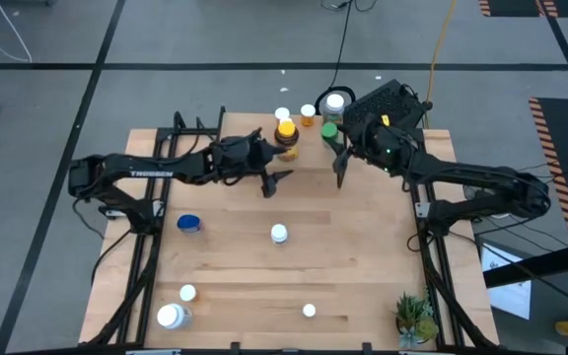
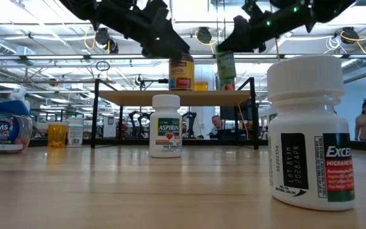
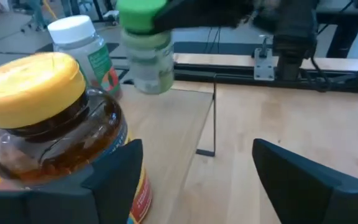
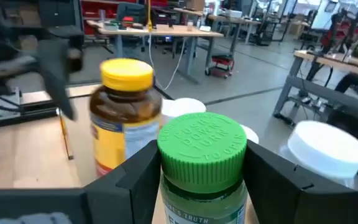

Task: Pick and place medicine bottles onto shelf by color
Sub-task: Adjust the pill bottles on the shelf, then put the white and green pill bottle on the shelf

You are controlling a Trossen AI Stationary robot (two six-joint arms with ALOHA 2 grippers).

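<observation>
The shelf (image 2: 132,97) stands at the table's far side. On it stands an amber medicine bottle (image 1: 286,133) with a yellow lid (image 3: 33,87). My left gripper (image 3: 197,180) is open just on the near side of it, the bottle beside and beyond one finger. My right gripper (image 4: 201,180) is shut on a green-capped bottle (image 4: 201,155) right of the amber one (image 4: 123,118). In the low view the green bottle (image 2: 225,69) is at shelf-top height. Whether its base rests on the board I cannot tell. My right gripper pinches the green-capped bottle by its body just under the cap (image 4: 166,190), one finger on each side. The fingers (image 4: 269,177) come about level from the table's right and near side. The bottle is upright over the shelf.
More bottles stand at the shelf's far side: a white-capped jar (image 1: 334,102), an orange one (image 1: 308,115), a white one (image 1: 282,114). On the table stand an aspirin bottle (image 1: 279,234), a blue jar (image 1: 189,224), other white bottles (image 1: 171,316) (image 1: 309,311) and a potted plant (image 1: 414,316).
</observation>
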